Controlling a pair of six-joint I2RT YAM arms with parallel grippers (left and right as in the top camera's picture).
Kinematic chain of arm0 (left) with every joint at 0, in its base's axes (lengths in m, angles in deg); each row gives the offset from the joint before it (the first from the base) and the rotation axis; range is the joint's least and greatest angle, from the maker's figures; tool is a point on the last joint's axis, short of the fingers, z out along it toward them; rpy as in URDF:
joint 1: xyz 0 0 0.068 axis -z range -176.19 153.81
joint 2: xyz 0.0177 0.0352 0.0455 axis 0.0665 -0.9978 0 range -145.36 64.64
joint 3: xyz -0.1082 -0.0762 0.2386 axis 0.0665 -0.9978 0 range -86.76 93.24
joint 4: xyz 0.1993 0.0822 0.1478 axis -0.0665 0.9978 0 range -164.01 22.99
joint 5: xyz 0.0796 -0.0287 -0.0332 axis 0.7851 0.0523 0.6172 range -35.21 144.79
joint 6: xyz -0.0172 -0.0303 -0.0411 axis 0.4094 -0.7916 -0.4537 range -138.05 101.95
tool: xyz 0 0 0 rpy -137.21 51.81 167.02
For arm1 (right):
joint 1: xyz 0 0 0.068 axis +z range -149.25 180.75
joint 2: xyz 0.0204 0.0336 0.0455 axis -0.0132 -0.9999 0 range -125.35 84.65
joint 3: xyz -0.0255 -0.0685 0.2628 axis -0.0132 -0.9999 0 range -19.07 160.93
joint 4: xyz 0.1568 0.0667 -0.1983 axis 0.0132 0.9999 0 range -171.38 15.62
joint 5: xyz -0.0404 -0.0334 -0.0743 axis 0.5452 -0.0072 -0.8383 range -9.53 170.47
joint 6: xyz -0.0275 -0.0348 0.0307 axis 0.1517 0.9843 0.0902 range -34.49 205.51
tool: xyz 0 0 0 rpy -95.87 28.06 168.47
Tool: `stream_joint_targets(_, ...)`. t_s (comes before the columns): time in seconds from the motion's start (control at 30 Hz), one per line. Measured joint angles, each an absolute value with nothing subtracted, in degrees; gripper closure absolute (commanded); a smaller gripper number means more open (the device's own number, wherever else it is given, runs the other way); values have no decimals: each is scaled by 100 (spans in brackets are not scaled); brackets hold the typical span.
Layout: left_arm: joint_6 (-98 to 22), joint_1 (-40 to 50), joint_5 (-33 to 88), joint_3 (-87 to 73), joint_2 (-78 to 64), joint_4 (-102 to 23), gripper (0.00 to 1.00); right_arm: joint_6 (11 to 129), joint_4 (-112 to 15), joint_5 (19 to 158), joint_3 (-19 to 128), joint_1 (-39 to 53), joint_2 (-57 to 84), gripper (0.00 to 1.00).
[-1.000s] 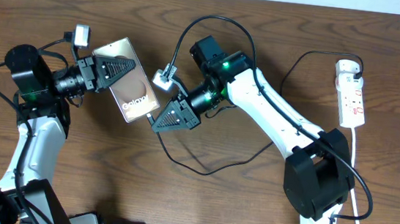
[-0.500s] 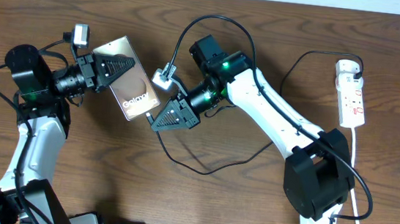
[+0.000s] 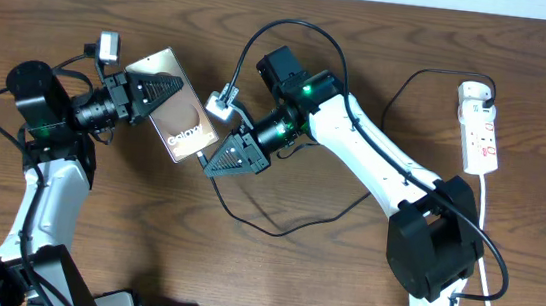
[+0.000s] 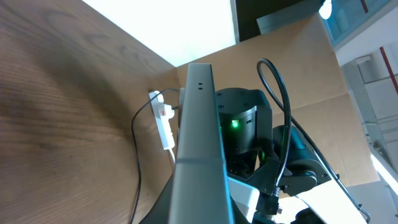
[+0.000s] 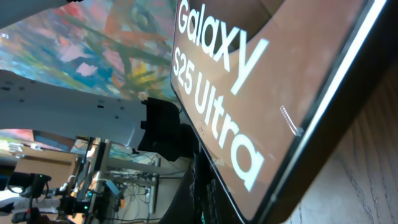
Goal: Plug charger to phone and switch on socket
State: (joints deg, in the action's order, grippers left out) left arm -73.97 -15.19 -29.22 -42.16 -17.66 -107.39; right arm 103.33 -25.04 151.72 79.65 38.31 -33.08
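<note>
One phone (image 3: 177, 124) gripped by the left hand (image 3: 158, 95); right hand (image 3: 220, 163) closed; one socket (image 3: 480, 128).

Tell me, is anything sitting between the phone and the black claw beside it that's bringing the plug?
Nothing visible blocks it. The right gripper sits right at the lower end of the phone, which the left gripper holds, and bare table lies around them. The plug tip itself can't be made out.

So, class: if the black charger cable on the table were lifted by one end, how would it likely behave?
The charger would probably droop and trail, since it lies in loose curves on the table. It looks thin, so likely light. Its slack suggests it could snag the right arm.
</note>
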Motion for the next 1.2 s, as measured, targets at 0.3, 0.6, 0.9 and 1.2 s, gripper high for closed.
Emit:
stream_joint_targets(0.3, -7397, -1519, -2906, -4216, -1766, -10739, 93, 10250, -2519, 15163, 7965, 3834, -3308, 99)
stream_joint_targets(0.6, -7406, -1526, -2847, -4216, -1766, -10748, 92, 10082, -2703, 15124, 7965, 3834, -3308, 99)
stream_joint_targets(0.9, -7482, -1548, -2758, -4216, -1766, -10757, 93, 9769, -2867, 15102, 7961, 3834, -3308, 99)
stream_joint_targets(1.2, -7482, -1552, -2861, -4214, -1766, -11201, 92, 9581, -2987, 15104, 7958, 3834, -3308, 99)
